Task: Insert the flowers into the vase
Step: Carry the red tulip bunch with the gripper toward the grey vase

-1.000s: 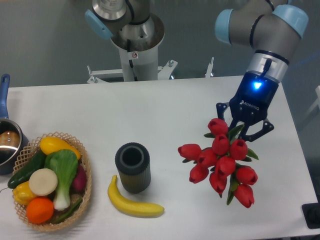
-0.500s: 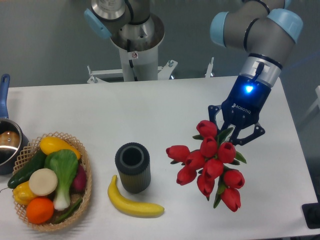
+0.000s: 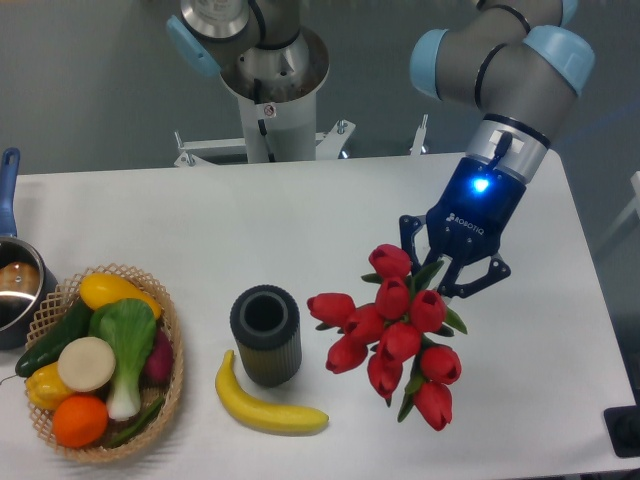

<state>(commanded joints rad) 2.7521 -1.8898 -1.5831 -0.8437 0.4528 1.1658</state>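
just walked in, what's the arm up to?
The arm's hand is shut on the stems of the flowers, a bunch of red tulips, carrying them leftward toward the vase. The vase stands upright and empty beside a banana. The bunch is right of the vase, not yet over its mouth.

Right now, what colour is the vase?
Dark grey, almost black, with vertical ribs: the vase, clear in the fixed camera.
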